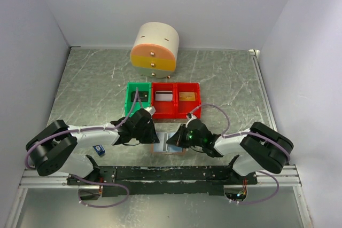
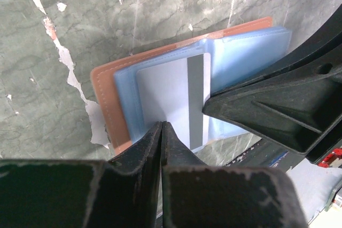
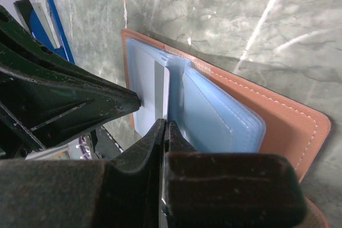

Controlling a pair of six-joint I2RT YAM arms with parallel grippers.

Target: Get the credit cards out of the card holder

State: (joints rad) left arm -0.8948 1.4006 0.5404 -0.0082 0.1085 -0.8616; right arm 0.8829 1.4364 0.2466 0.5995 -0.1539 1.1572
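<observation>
**Two claws closed over the open holder, one card between them**

The holder (image 1: 170, 150) is seen lying open and flat on the table (image 1: 96, 94), with the red bin (image 1: 176, 114) near its far side. A pale card (image 2: 165, 97), a dark stripe running along its long axis, is shown on the holder's middle pocket, striped edge turned toward the right claw (image 3: 164, 125). That claw is pressed fully together, and the card's edge appears to be nipped in it. The left claw (image 2: 162, 127) is closed to a slit over the holder's left part; whether card or pocket leaf is caught there cannot be told. The holder is met from opposite sides, neither claw the nearer. The draw is judged to fall to the right claw, outward from the holder, while the holder is pinned by the left.
</observation>
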